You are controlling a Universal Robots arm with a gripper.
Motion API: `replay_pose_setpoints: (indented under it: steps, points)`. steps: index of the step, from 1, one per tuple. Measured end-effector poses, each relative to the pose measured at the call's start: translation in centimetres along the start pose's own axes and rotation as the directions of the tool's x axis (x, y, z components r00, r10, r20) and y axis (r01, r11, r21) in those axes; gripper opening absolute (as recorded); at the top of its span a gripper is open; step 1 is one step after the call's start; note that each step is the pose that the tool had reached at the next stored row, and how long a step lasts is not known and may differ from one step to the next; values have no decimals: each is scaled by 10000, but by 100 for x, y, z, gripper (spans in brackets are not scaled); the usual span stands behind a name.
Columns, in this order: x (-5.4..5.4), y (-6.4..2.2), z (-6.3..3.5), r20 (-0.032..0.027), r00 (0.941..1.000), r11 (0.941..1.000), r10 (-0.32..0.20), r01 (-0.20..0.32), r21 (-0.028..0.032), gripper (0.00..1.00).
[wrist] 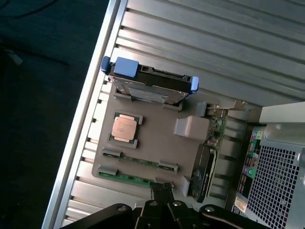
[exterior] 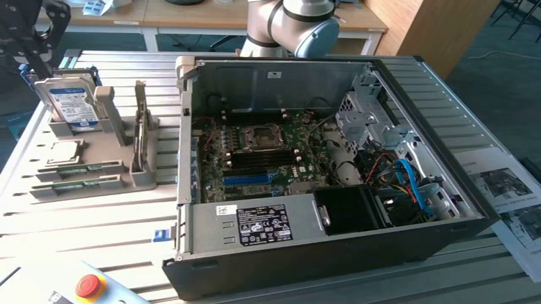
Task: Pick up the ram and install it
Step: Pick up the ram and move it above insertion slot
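Two ram sticks, thin green boards, lie side by side in the grey holder (exterior: 114, 142) at the exterior view's left: one (exterior: 80, 170) (wrist: 138, 162) and a second (exterior: 76, 185) (wrist: 125, 177) beside it. My black gripper (exterior: 38, 63) (wrist: 162, 191) hangs high above the holder, over the ram and processor part, shut and holding nothing. In the wrist view its fingertips sit just past the end of the nearer stick. The open computer case (exterior: 338, 266) shows the motherboard with its blue slot (exterior: 253, 179) and the dark slots beside it.
The holder also carries a square silver processor chip (exterior: 63, 151) (wrist: 125, 128) and an upright expansion card (exterior: 142, 126) (wrist: 205, 162). A red stop button (exterior: 89, 286) sits at the front left. Papers (exterior: 507, 190) lie right of the case. The arm's base (exterior: 296, 25) stands behind the case.
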State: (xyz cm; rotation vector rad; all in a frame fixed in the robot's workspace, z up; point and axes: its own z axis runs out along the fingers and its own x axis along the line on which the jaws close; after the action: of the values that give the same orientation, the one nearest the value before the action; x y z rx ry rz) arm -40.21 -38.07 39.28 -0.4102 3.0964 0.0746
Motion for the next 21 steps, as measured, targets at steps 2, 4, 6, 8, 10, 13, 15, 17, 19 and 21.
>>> replay_pose_setpoints:
  steps: [2, 4, 6, 8, 10, 13, 15, 17, 19, 21]
  points:
    - [0, 0, 0, -15, 9995, 9995, -330, 330, -7, 10]
    - [0, 0, 0, -29, 9979, 9979, -644, 644, -16, 10]
    - [0, 0, 0, -42, 9954, 9954, -959, 959, -24, 10]
    - [0, 0, 0, -56, 9918, 9918, -1276, 1276, -33, 10]
    - [0, 0, 0, -70, 9869, 9870, -1610, 1609, -43, 10]
    - [0, 0, 0, -90, 9778, 9778, -2093, 2093, -59, 10]
    - [0, 0, 0, -102, 9703, 9703, -2418, 2417, -69, 10]
    - [0, 0, 0, -116, 9612, 9612, -2756, 2756, -82, 10]
    - [0, 0, 0, -128, 9514, 9514, -3078, 3077, -93, 10]
    - [0, 0, 0, -140, 9404, 9405, -3397, 3396, -106, 10]
